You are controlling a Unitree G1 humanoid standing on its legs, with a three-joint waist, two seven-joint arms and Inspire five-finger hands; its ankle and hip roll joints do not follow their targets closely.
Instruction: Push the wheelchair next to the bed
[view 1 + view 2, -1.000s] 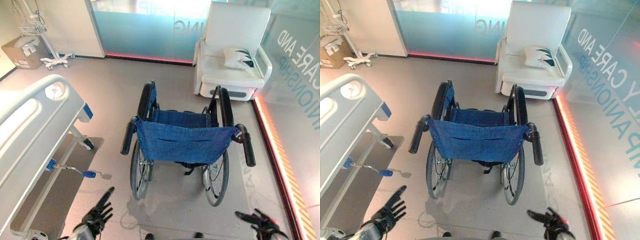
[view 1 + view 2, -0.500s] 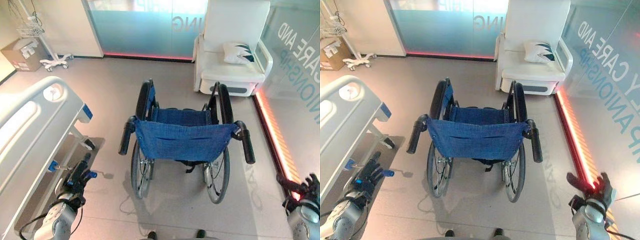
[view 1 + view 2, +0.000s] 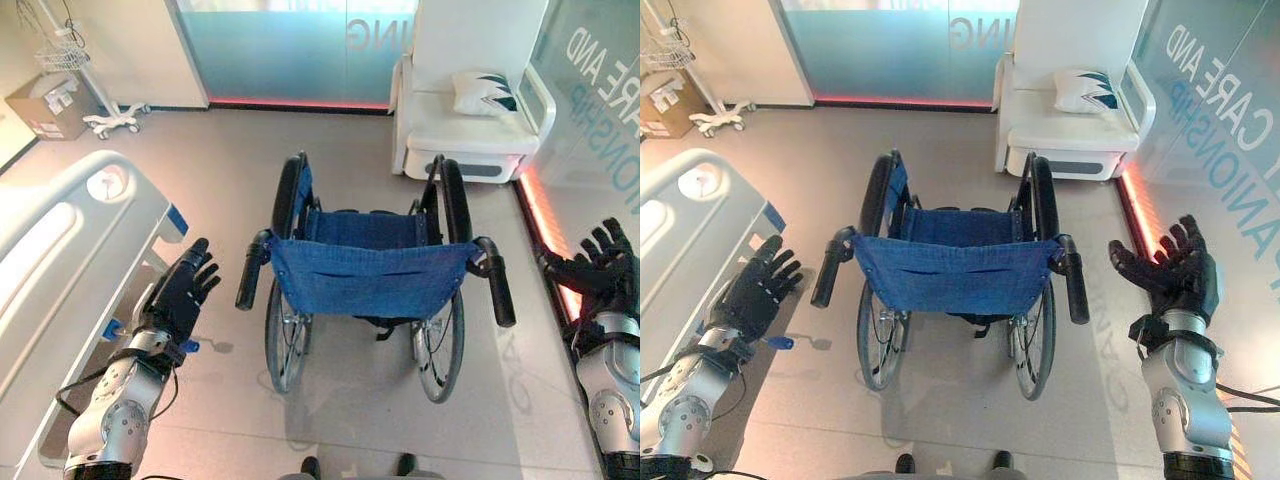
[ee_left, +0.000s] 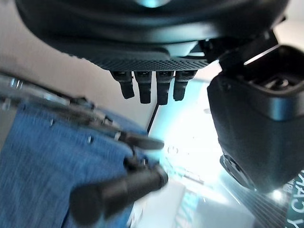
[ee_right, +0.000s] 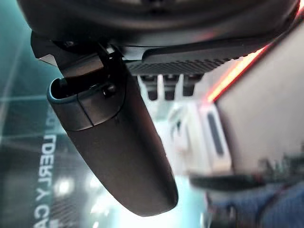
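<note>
A wheelchair [image 3: 370, 275] with a blue cloth back and seat stands in the middle of the floor, its back towards me. Its two black push handles stick out: the left handle [image 3: 252, 271] and the right handle [image 3: 497, 283]. The white bed [image 3: 60, 250] lies along the left side. My left hand [image 3: 180, 292] is raised and open, a short way left of the left handle, touching nothing. My right hand [image 3: 1172, 273] is raised and open too, to the right of the right handle [image 3: 1072, 279]. The left wrist view shows the left handle [image 4: 118, 190] past straight fingers.
A white armchair [image 3: 470, 105] with a cushion stands behind the wheelchair at the back right. A glass wall with a glowing red strip [image 3: 545, 225] runs along the right. A blue bed crank [image 3: 780, 342] sticks out low by the bed. A wheeled stand [image 3: 100, 120] and cardboard box [image 3: 45, 100] sit far left.
Both hands have risen and come forward from lower down to the height of the push handles, fingers spread. The wheelchair has stayed put.
</note>
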